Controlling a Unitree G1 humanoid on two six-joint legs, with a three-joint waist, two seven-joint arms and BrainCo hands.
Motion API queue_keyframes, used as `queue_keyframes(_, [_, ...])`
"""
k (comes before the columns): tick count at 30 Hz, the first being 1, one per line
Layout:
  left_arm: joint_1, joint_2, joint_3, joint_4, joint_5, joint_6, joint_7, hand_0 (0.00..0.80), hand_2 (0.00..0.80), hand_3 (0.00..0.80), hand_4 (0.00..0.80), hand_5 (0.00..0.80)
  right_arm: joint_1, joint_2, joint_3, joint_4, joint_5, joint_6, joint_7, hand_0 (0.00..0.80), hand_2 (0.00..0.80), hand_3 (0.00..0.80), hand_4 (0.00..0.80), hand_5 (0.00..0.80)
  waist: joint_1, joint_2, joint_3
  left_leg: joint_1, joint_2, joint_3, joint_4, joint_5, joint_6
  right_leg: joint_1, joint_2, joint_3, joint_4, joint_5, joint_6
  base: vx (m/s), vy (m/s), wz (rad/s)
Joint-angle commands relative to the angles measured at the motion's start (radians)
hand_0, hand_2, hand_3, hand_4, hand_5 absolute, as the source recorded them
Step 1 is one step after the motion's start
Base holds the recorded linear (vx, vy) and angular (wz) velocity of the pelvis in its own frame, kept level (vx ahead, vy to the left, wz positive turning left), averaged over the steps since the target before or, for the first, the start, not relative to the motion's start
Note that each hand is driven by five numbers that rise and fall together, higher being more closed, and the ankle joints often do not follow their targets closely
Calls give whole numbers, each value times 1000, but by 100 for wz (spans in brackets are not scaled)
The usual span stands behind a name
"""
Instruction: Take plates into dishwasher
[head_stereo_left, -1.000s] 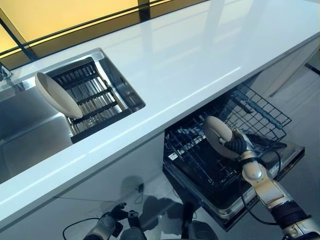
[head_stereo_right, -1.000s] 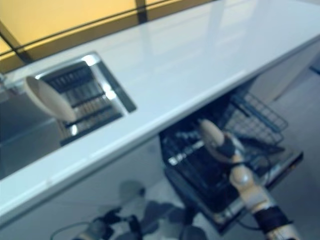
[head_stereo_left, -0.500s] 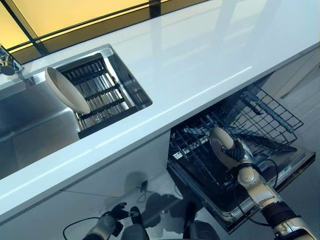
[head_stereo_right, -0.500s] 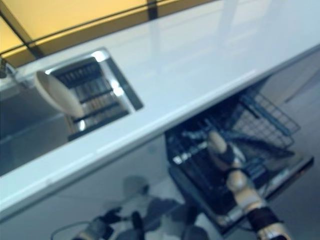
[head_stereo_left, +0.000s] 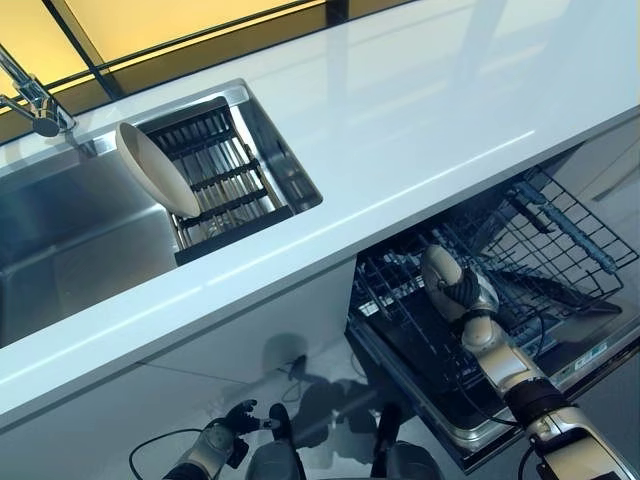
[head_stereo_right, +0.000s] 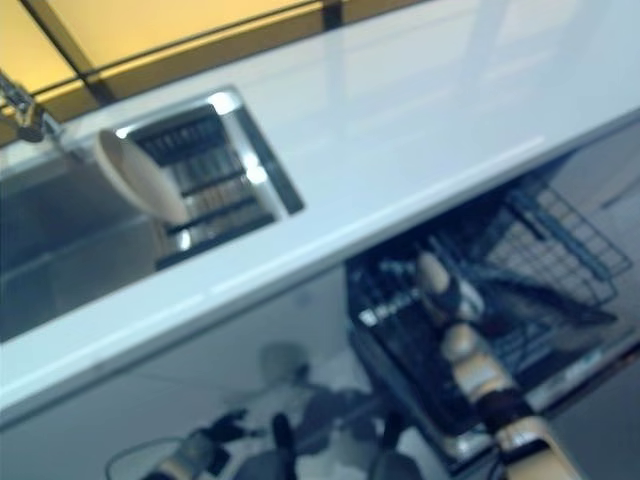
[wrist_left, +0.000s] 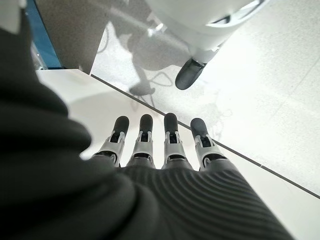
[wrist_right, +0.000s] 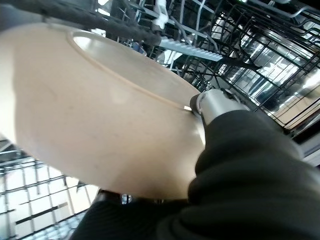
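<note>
The right hand (head_stereo_left: 470, 293) has gone lower into the dishwasher rack (head_stereo_left: 560, 235), fingers curled round a cream plate (head_stereo_left: 441, 272) standing on edge against its palm. Wire prongs crowd all around. Far off, the left hand (wrist_left: 160, 145) hangs with straight fingers. Another plate (head_stereo_left: 157, 170) leans in the sink (head_stereo_left: 60, 240).

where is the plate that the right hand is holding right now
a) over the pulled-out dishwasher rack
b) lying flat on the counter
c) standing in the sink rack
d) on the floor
a: the right hand grips the beige plate over the dishwasher rack; the right wrist view shows black wire tines past it. Another plate leans in the sink rack.
</note>
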Motion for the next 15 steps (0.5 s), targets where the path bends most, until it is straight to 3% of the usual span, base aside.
queue_keyframes(1, [-70,44,-65,-7,23,-10,-7,0,0,0,0,0,-91,5,29,72,-23,20,-48,800,800,800,800,800,26,-35,21,-47,-57,-34,-2,-36,8,8,-12,27,78,-117,21,21,4,18])
queue_keyframes(15, [-99,56,-105,-8,5,-31,-9,0,0,0,0,0,-178,49,75,262,-39,68,-87,800,800,800,800,800,57,-12,45,-64,-75,-66,-2,-35,16,-12,-27,14,100,-119,20,3,-4,4])
